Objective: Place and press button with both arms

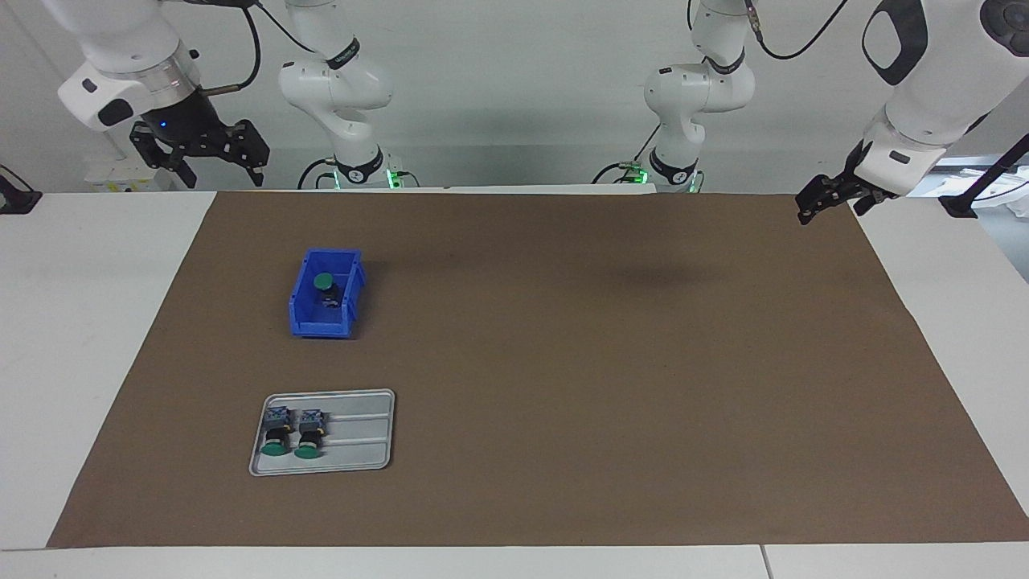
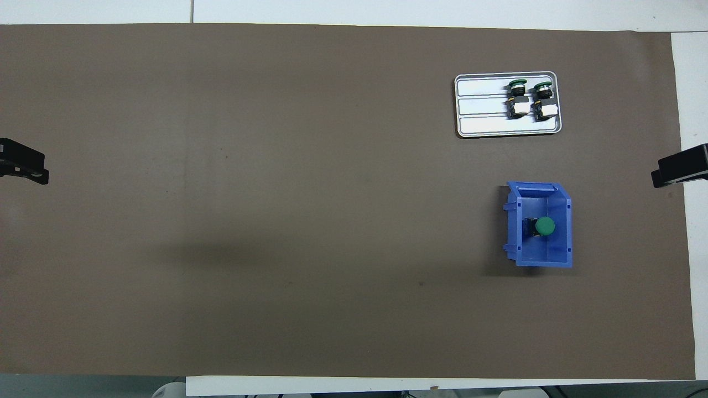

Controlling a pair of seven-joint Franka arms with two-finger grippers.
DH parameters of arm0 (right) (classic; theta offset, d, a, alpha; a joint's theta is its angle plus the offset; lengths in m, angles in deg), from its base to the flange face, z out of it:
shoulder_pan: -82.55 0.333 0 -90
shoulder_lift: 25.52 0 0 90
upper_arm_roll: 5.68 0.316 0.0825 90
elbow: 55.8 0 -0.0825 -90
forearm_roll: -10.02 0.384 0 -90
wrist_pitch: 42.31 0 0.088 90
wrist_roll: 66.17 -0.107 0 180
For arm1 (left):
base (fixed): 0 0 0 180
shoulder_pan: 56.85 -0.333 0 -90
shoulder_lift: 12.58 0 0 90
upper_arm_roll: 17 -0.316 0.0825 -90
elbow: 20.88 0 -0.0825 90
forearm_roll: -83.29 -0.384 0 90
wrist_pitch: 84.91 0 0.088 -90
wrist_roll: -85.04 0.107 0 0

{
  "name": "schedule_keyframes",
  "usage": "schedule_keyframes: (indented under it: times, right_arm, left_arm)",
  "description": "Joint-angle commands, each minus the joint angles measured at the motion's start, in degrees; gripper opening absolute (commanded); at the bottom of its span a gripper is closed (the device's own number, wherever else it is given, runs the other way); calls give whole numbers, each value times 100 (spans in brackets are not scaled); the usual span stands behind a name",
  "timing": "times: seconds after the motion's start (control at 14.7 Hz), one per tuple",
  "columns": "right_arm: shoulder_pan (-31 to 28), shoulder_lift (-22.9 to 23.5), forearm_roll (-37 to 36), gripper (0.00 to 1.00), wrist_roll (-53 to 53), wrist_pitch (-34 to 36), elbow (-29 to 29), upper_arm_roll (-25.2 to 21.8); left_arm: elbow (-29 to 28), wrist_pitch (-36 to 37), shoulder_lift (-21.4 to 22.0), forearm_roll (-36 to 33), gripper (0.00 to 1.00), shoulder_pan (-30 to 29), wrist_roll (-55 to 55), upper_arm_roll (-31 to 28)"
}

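With both jaws wide and empty, I meant the right gripper [image 1: 213,157] to descend squarely over the bin's [image 1: 304,315] button [image 1: 323,282].

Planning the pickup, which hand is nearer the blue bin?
Right. The right hand hangs open at the blue bin's end of the table; the left hand waits open at the other end.

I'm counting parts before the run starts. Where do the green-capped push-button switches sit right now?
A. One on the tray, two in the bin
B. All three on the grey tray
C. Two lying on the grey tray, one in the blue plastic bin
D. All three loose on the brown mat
C: two green-capped push-button switches lie side by side on the ridged grey metal tray, and a third switch sits in the small blue plastic bin.
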Motion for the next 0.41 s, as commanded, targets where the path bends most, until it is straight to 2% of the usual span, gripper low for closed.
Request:
schedule_keyframes:
  times: [0.0, 0.34]
  right_arm:
    - [-51, 29, -33, 100, 92, 84, 85, 39]
    - [-42, 29, -24, 100, 83, 84, 85, 39]
  left_arm:
    - [13, -91, -5, -61, 100, -18, 52, 31]
    - [-4, -292, -14, 35, 100, -53, 44, 31]
